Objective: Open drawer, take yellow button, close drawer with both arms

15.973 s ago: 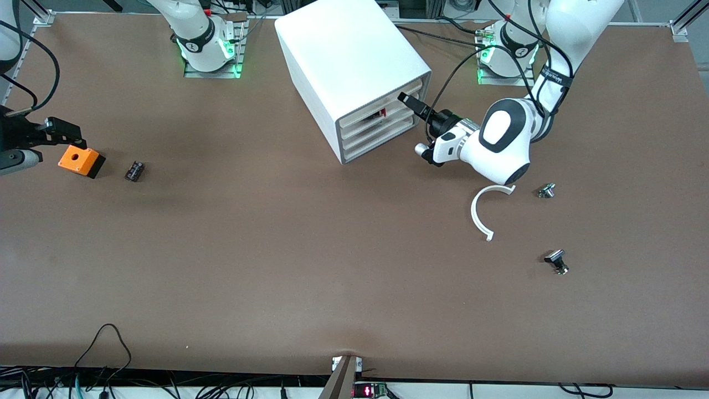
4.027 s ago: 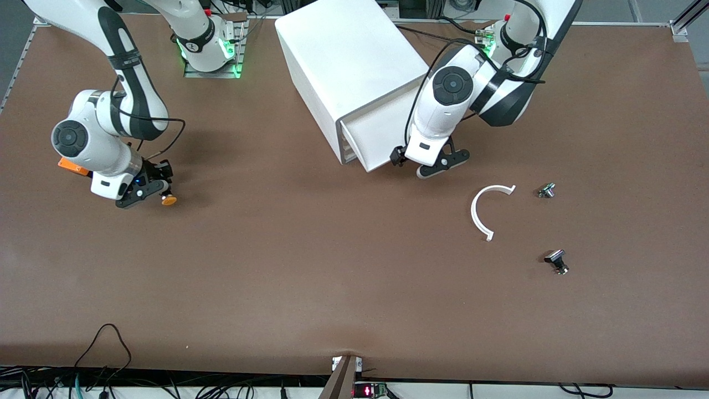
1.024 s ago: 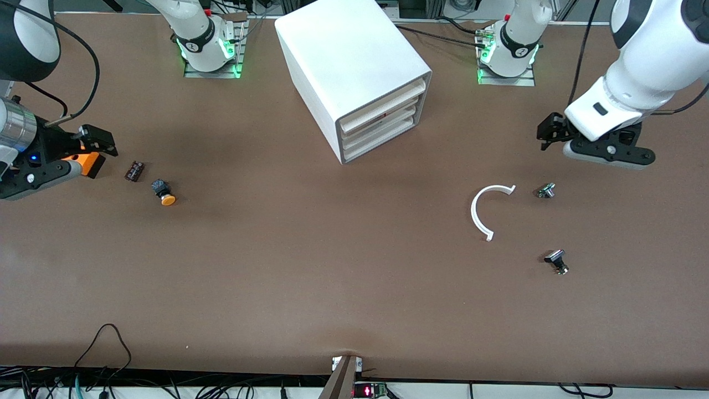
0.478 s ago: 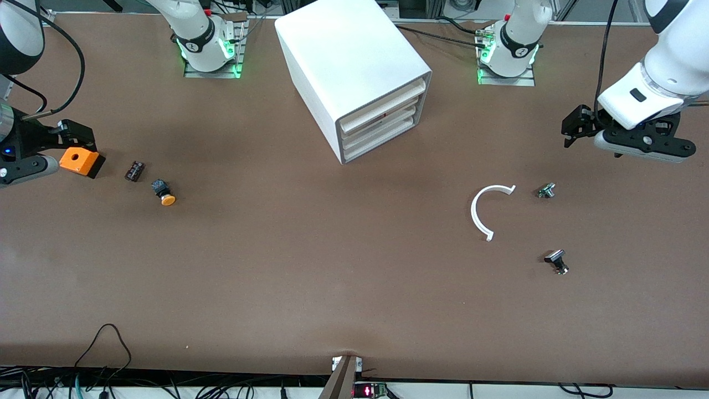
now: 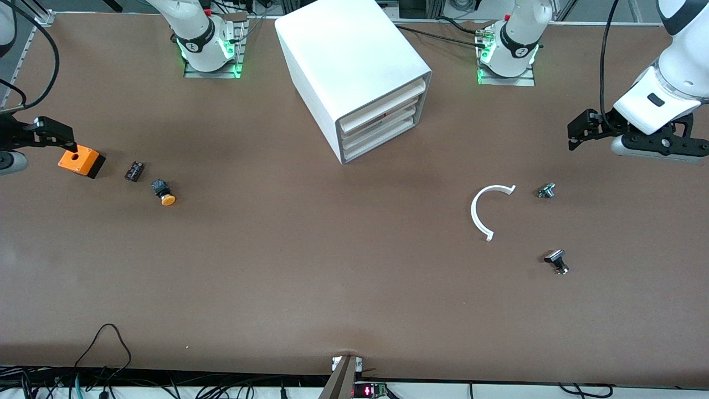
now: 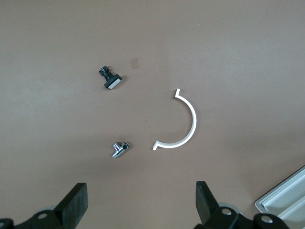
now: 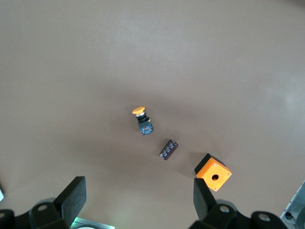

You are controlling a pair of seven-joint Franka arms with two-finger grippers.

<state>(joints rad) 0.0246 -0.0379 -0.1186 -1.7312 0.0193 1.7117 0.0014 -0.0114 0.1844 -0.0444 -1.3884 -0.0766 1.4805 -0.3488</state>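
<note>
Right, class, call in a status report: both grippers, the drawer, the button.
Left gripper open, empty, raised at its end of the table. Right gripper open, above the orange box. Drawer shut. Button lying on the table, nothing blocking it.

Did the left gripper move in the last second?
Yes. The left gripper has drifted toward the left arm's end of the table, away from the white three-drawer cabinet, and hangs open over bare tabletop.

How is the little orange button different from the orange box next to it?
The button has a round orange cap on a black body and lies tipped on its side; the orange box is square with a hole in its top and sits flat. The button is smaller. The box lies closer to the table's edge. Both are orange and black.
</note>
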